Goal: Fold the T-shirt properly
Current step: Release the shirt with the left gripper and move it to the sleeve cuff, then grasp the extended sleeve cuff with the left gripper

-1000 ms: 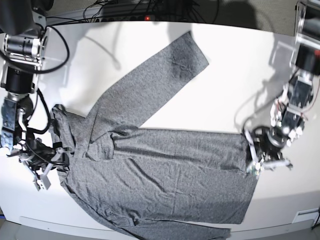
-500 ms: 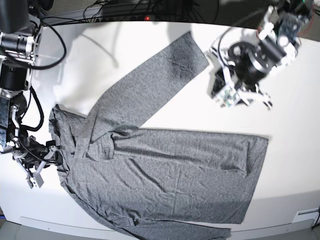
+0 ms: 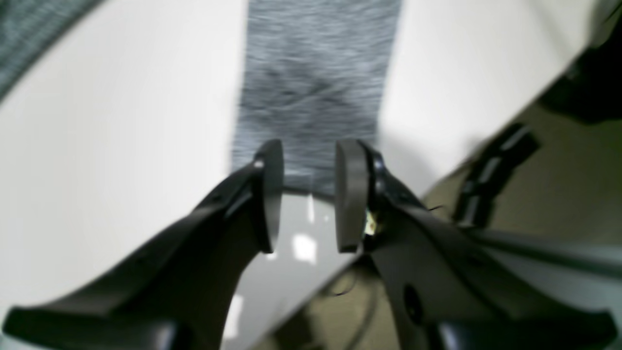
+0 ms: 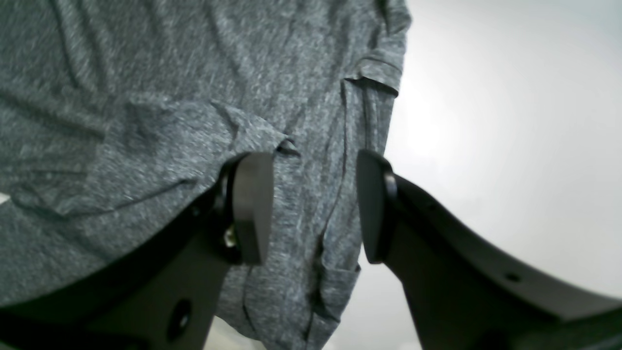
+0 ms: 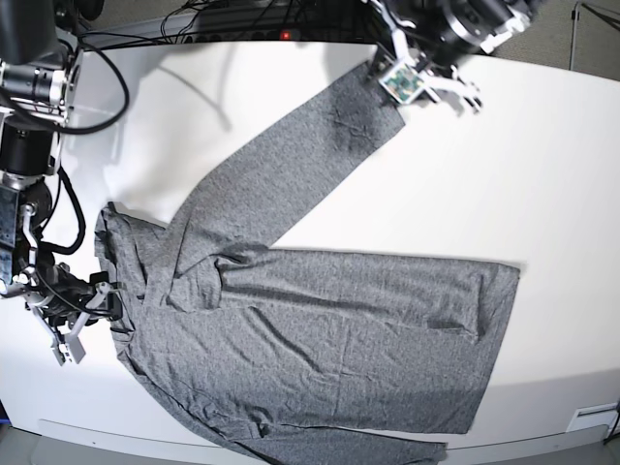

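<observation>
Grey fabric: the T-shirt point(image 5: 310, 339) is a heather-grey knit lying flat on the white table point(image 5: 484, 194), body spread across the near half, with wrinkles around the shoulder area.
Sleeve: one long sleeve point(image 5: 291, 165) runs diagonally up from the body toward the far edge of the table; its cuff end lies near that edge.
Left gripper point(image 5: 412, 82): it hangs over the cuff end of the sleeve at the far edge of the table.
Left fingers point(image 3: 269, 194): the black pads stand apart with a narrow gap; in the left wrist view the cuff edge and bare table show through the gap, and nothing is pinched.
Right gripper point(image 5: 82, 325): it hovers well above the table at the shirt's shoulder edge, on the base view's left.
Right fingers point(image 4: 250, 209): the pads are spread wide, hovering above the fabric near the shirt's edge; they are not clamped on it.
Background: dark cables point(image 5: 242, 19) lie beyond the far edge of the table.
</observation>
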`<state>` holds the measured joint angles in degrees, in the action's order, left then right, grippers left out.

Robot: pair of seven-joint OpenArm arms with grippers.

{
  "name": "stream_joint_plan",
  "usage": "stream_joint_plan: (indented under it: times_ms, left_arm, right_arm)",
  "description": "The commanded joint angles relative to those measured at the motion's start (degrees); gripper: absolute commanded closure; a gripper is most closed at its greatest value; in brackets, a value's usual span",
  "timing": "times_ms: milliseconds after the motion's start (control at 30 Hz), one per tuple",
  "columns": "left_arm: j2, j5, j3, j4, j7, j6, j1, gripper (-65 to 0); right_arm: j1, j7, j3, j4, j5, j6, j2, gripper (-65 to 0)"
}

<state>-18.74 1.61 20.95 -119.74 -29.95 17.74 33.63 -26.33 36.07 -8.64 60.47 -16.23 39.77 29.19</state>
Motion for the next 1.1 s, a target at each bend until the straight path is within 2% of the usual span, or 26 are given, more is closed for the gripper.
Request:
stream_joint_plan:
  times_ms: [0,67,200,300,367,567,667,900,967,1033,1067]
  left_arm:
    - [1.11,-0.35,-0.09,-0.92,1.77,-0.11,0.44,-17.9]
    - [2.89,-0.31,0.24,-0.63,1.79,-0.11,0.48,-17.9]
    - [3.48,0.57,4.39,2.86,4.33,-0.09,0.33,-18.2]
    - [3.48,5.27,8.70,6.99,4.79,-0.24,-0.42,-20.1]
    - [3.50,6.16,9.90,8.66,4.70,-1.79,-1.86,-20.3]
    - [3.52,6.10,10.67,12.35,4.46,-2.08,-3.63,-20.3]
    - [3.58,7.56,10.67,15.39,6.23,-2.36,-4.15,-20.3]
    - [3.78,7.91,10.64,18.53,4.52,-2.73,-5.60,-19.9]
    - [3.78,10.25,10.64,18.53,4.55,-2.75,-6.23,-14.0]
    - [3.78,12.90,10.64,18.53,4.50,-2.75,-7.19,-2.4]
    - [3.78,13.88,10.64,18.53,4.50,-2.78,-7.56,0.0]
  right_arm:
    - [-1.81,-1.36,-0.35,1.05,-0.50,0.23,1.11,-28.2]
    - [-1.81,-1.36,-0.35,1.05,-0.52,0.23,1.11,-28.2]
    - [-1.81,-1.38,-0.35,1.05,-0.50,0.23,1.11,-28.2]
    - [-1.95,-1.57,-0.35,1.05,-0.52,0.23,1.11,-28.2]
    - [-1.95,-1.77,-0.35,1.05,-0.50,0.23,1.14,-28.2]
    - [-1.95,-1.86,-0.35,1.05,-0.52,0.23,1.11,-28.2]
    - [-1.95,-2.21,-0.35,1.05,-0.52,0.23,1.11,-28.2]
    - [-1.90,-2.10,-0.35,1.05,-0.52,0.23,1.11,-28.2]
    - [-1.90,-2.08,-0.35,1.05,-0.52,0.23,1.07,-28.2]
    - [-1.90,-1.99,-0.33,1.05,-0.50,0.23,0.90,-28.2]
    - [-1.90,-1.88,-0.33,1.05,-0.48,0.23,0.79,-28.2]
